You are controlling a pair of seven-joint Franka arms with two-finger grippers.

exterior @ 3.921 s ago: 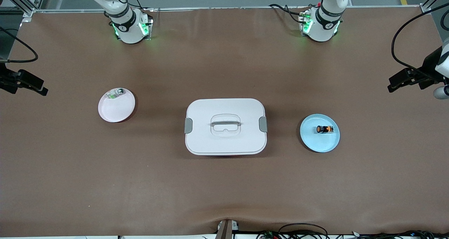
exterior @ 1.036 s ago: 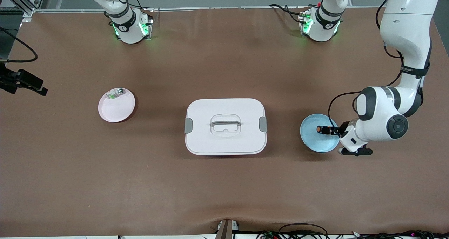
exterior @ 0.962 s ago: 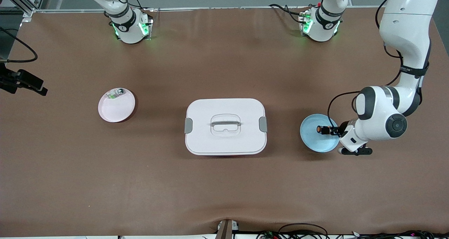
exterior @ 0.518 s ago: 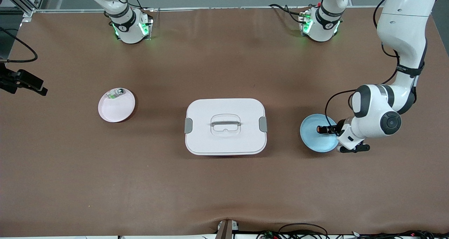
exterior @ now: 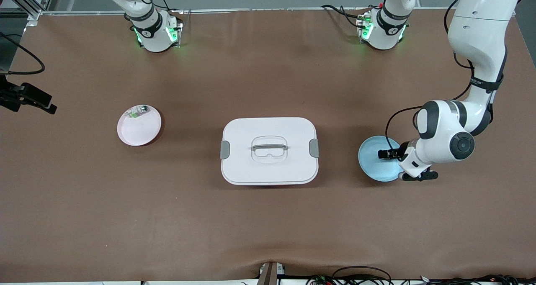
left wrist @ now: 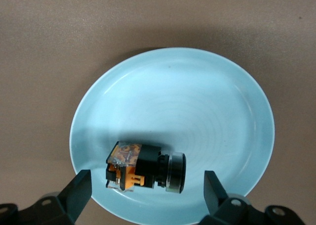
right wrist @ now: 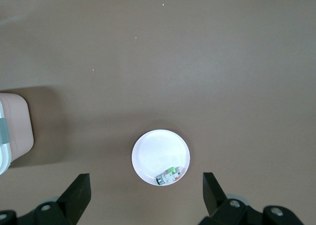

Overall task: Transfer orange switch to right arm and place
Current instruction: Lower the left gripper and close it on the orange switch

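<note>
A: Trouble first, working across from the right arm's end of the table. The right gripper (right wrist: 143, 198) hangs high over the pink plate (exterior: 139, 126), fingers spread wide and empty; that arm waits. The plate holds a small clear-and-green part (exterior: 138, 111), the wrong piece if anyone confuses the two.

B: And the white lidded box (exterior: 269, 150) in the middle?

A: It sits between the plates, so I'd judge a low handover path could clip its handle (exterior: 269, 147). Carry the part high.

B: The switch itself?

A: The orange switch (left wrist: 146, 167) lies on its side in the blue plate (left wrist: 197, 101), close to the rim. The left gripper (left wrist: 144, 193) straddles it, fingers fully apart, gripping nothing. Closing off-centre could roll the cylinder or squirt it over the rim; a fingertip might also catch the plate and tip it.

B: Room?

A: Plenty of bare brown table (exterior: 268, 226) nearer the front camera. The blue plate is well apart from the box.
</note>
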